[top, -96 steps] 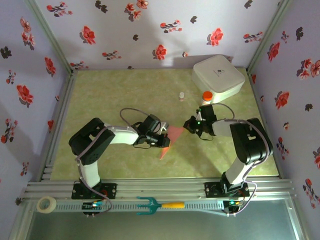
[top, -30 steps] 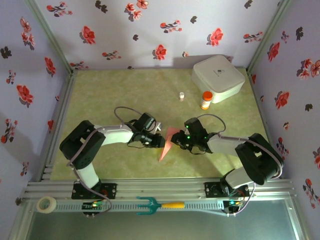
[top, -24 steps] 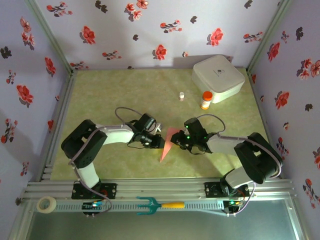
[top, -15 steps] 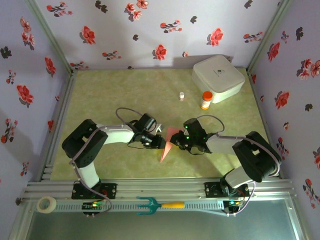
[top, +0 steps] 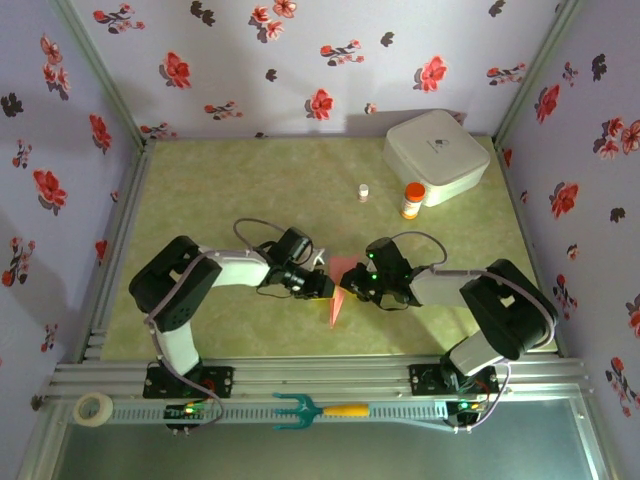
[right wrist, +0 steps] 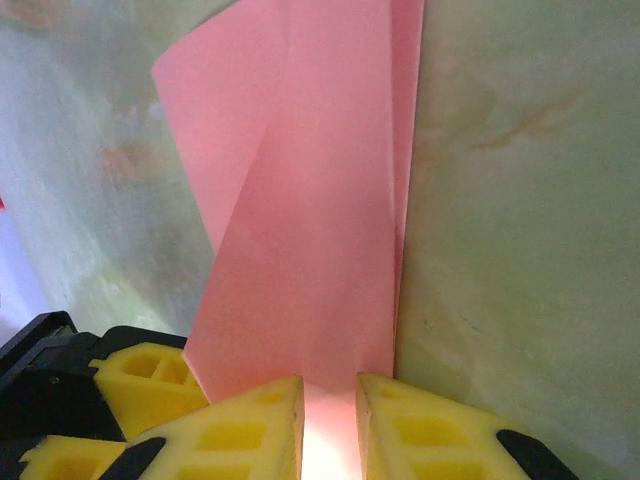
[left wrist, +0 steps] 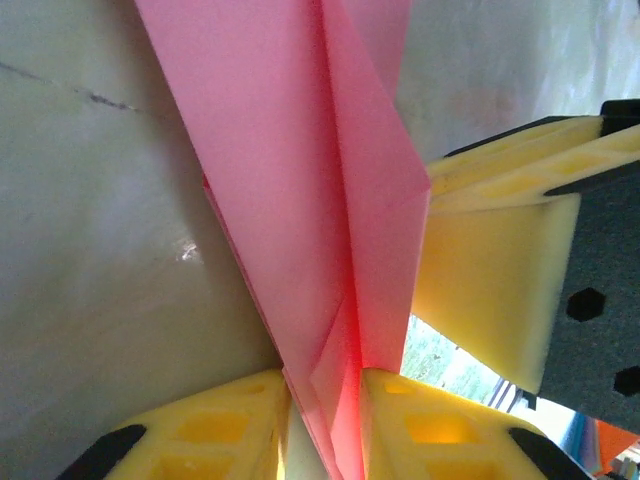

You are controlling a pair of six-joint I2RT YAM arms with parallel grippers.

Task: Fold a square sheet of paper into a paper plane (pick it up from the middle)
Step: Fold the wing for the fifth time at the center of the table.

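The square sheet of paper is folded into a slim salmon-pink paper plane near the middle of the mat, its sharp tip pointing at the near edge. My left gripper reaches it from the left and my right gripper from the right, almost touching each other. In the left wrist view the creased paper runs down between the yellow fingers of my left gripper, part open around it, and a right finger presses its right flap. In the right wrist view the paper lies under the fingers of my right gripper, which stand a little apart.
A white rounded box stands at the back right, with an orange-capped bottle and a tiny white bottle in front of it. A teal fork with a yellow handle and a tape roll lie on the front rail.
The right gripper has come forward and left onto the paper. Over the last second both grippers crept slightly closer together, and the paper looks narrower.
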